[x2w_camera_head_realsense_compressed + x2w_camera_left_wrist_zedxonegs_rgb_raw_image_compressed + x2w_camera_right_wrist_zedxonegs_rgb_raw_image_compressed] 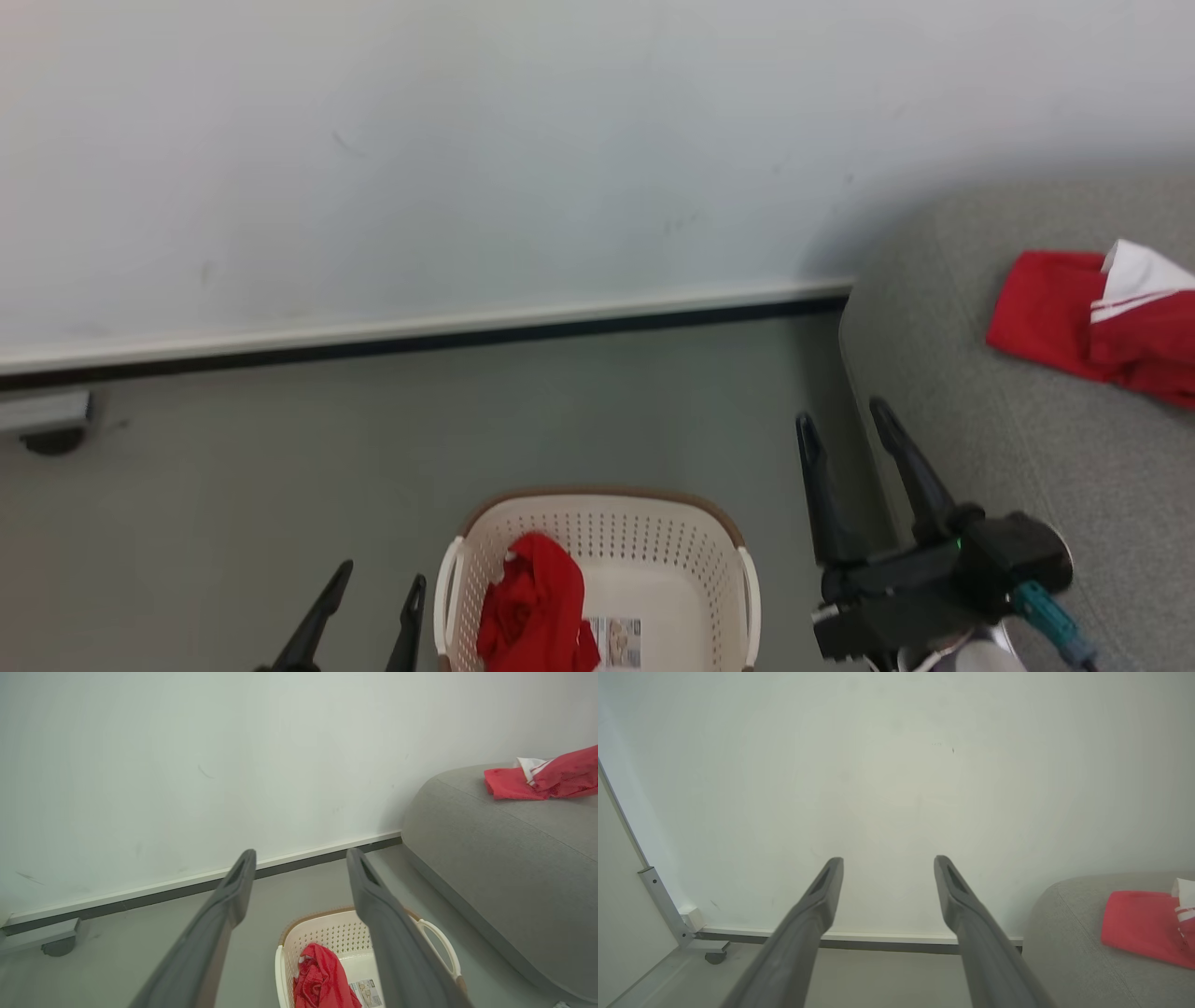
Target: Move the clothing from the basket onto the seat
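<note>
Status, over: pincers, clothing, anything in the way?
Left pincer open, empty, beside basket. Right pincer open, empty, by seat edge. One red garment in basket, other garment on seat. No obstruction seen.

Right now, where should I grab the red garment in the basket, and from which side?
Probably the red garment's raised top fold, from straight above with the left gripper: it lies bunched against the basket's left wall, which blocks sideways approach.

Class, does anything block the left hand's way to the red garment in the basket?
Nothing visible does. The open left hand is beside the basket; the red garment lies exposed inside, reachable over the rim.
</note>
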